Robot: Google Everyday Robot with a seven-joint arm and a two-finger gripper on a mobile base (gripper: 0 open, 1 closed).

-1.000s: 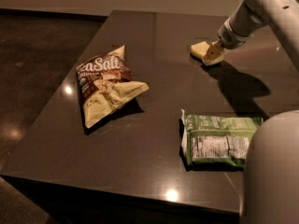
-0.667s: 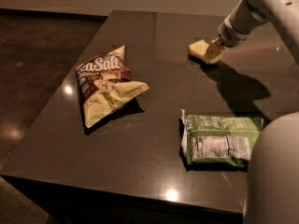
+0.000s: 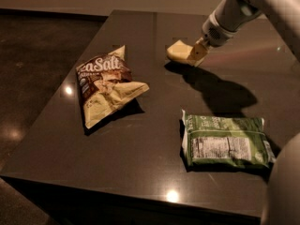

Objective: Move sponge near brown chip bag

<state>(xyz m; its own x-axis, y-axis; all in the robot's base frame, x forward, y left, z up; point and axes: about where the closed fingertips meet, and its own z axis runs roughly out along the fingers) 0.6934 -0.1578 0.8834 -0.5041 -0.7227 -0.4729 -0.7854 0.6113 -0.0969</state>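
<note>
The pale yellow sponge [image 3: 178, 51] hangs a little above the dark table, its shadow just below it. My gripper [image 3: 197, 53] is shut on the sponge's right end, reaching in from the upper right. The brown chip bag [image 3: 105, 86] with white "Sea Salt" lettering lies on the left part of the table, well to the left of and nearer than the sponge.
A flat green bag [image 3: 225, 140] with a white label lies on the right front of the table [image 3: 154, 27]. My white arm [image 3: 262, 3] crosses the upper right corner. The table's left and front edges drop to a dark floor.
My gripper has carried the sponge to the left, toward the brown chip bag, and lifted it slightly. The two bags have not moved.
</note>
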